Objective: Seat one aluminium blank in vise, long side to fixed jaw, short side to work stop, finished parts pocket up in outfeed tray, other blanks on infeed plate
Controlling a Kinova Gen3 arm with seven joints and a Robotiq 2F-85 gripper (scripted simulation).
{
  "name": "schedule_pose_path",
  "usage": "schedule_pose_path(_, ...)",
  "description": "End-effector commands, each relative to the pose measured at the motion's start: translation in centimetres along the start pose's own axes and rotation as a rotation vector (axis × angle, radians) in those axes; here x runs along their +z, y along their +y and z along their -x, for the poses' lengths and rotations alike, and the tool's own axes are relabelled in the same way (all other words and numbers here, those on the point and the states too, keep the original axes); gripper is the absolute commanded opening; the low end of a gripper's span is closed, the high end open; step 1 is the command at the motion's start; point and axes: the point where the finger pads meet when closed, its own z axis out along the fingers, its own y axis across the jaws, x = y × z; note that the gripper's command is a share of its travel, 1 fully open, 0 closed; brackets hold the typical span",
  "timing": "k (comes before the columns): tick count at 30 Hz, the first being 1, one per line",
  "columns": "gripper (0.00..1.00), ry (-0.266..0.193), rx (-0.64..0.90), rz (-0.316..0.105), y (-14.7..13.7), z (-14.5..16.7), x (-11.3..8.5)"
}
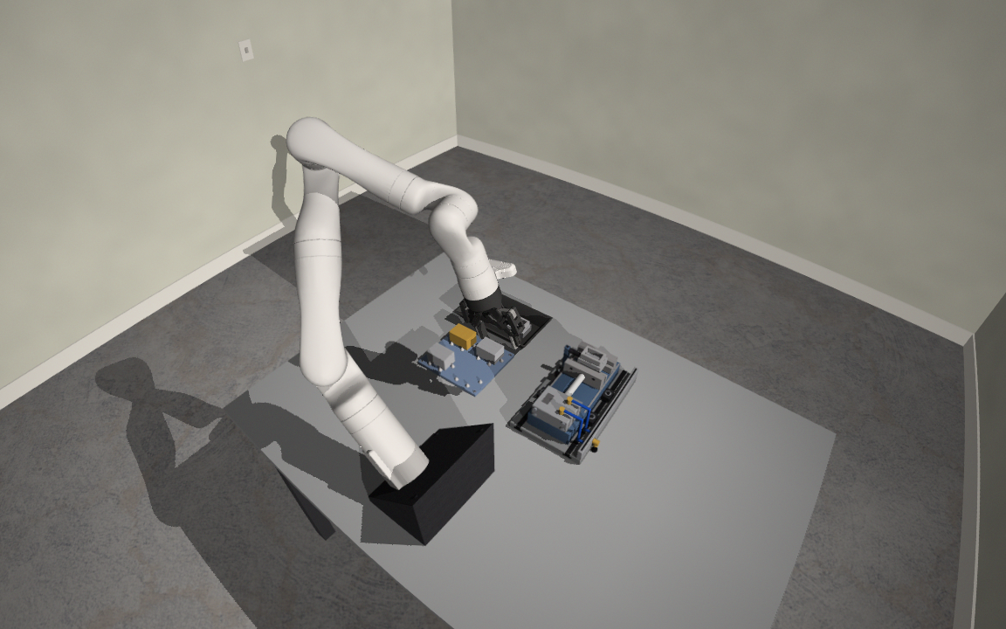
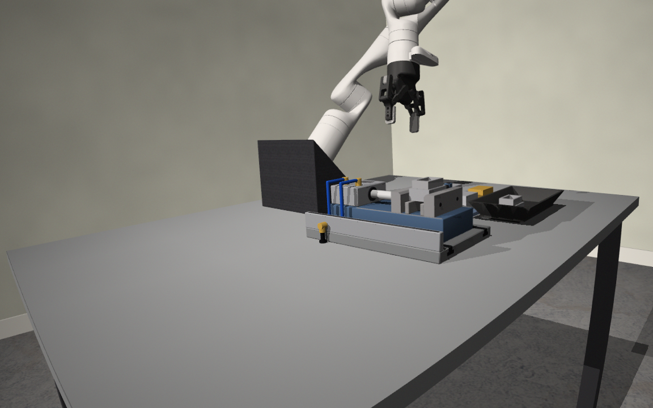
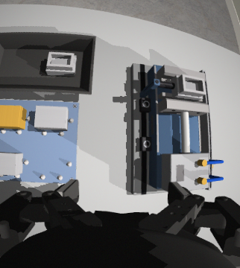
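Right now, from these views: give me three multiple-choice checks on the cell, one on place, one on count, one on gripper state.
1. Where is the finished part seen at upper left in the wrist view?
A. outfeed tray
B. infeed plate
C. table top

2. How many blanks lie on the infeed plate?
A. one
B. two
C. three

3. The gripper is:
A. shut on a blank
B. open, holding nothing
C. shut, holding nothing

Answers: 1 A, the pocketed part sits inside the black tray; 2 C, a brass blank and two aluminium blanks; 3 B, fingers spread wide above the table.
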Motion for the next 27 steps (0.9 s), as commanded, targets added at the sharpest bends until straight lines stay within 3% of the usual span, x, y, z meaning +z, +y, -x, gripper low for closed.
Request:
schedule_pose_path(1,1.00,0.004,-0.002,0.002,0.0,-0.1,-0.1)
schedule_pose_path(3,1.00,0.000,-0.001,-0.018,-1.0,0.1,-0.3)
schedule_pose_path(8,1.00,0.000,-0.001,-0.018,-1.0,0.1,-0.3)
schedule_pose_path(9,1.00,-0.003,0.000,-0.037,-2.0,0.2,-0.5)
schedule_pose_path(16,1.00,-0.003,0.000,-0.037,-2.0,0.2,-0.5)
schedule_pose_path(17,1.00,-0.008,0.001,-0.055,-2.9,0.4,-0.7)
schedule_pose_path(27,1.00,-0.012,0.001,-0.073,-3.8,0.6,-0.9)
